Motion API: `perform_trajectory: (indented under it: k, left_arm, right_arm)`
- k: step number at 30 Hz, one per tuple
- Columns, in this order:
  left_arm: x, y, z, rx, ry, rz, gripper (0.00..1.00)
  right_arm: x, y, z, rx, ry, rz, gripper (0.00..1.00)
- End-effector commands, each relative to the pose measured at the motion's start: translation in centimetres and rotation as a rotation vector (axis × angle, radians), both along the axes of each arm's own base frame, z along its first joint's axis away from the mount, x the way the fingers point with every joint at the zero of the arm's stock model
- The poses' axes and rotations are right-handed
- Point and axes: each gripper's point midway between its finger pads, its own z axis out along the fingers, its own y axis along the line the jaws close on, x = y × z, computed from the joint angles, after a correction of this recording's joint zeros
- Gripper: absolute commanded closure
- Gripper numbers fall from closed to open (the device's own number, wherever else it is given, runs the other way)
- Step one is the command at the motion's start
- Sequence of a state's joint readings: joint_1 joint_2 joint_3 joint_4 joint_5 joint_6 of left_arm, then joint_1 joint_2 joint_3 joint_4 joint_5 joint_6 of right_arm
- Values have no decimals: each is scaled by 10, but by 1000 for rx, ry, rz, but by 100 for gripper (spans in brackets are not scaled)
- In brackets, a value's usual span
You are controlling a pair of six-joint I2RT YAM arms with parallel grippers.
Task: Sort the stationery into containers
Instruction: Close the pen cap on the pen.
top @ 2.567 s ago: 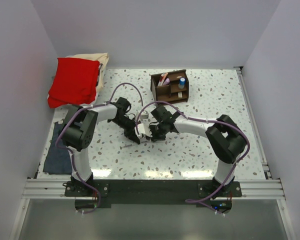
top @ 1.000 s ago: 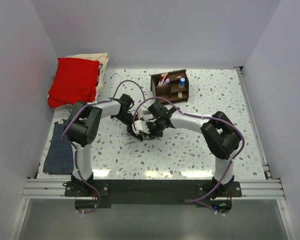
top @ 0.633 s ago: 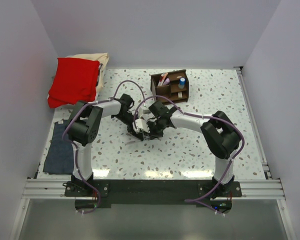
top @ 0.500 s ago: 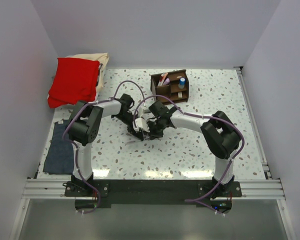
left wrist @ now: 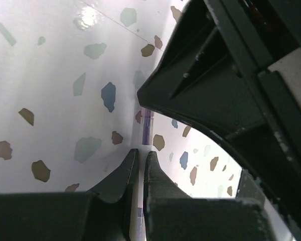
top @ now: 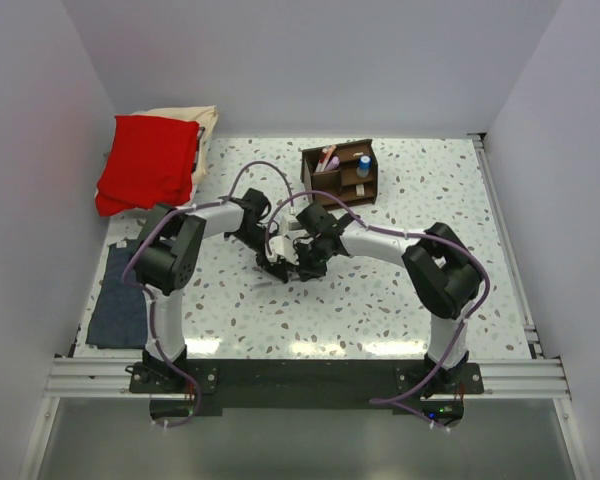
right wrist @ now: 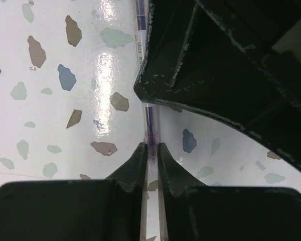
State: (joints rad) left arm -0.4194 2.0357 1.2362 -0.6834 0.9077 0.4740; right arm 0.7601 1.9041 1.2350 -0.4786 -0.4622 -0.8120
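The box [top: 340,172] stands well beyond both claws, with pink pens [top: 327,158] in it. The left claw [left wrist: 141,153] and right claw [right wrist: 151,146] meet tip to tip, each clenched on the same thin pen [right wrist: 149,118]. This looks like a handover. Next, one claw should let go so the other can carry the thin pen to the box.

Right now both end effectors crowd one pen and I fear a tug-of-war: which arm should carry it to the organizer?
Right, probably: the right end effector is shut on the pen, and the organizer stands nearer it. The left end effector also pinches it.
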Motion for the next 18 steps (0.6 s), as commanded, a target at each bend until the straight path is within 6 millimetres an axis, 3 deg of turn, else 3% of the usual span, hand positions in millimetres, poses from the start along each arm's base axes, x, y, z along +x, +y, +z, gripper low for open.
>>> perform_trajectory:
  k: [1, 2, 4, 9, 18]
  left_arm:
    - [2, 8, -23, 72, -153, -82, 100]
    - [3, 8, -22, 69, -159, -79, 100]
    - [4, 6, -22, 64, -157, -69, 100]
    - [12, -1, -24, 56, -158, -34, 100]
    - [6, -5, -18, 27, -139, -23, 100]
  right_arm:
    - [2, 19, 35, 108, -49, 31, 90]
    - [3, 18, 35, 107, -50, 27, 90]
    - [3, 23, 34, 125, -46, 37, 100]
    - [-2, 38, 29, 153, 36, 48, 100]
    - [-4, 43, 26, 160, 39, 37, 100]
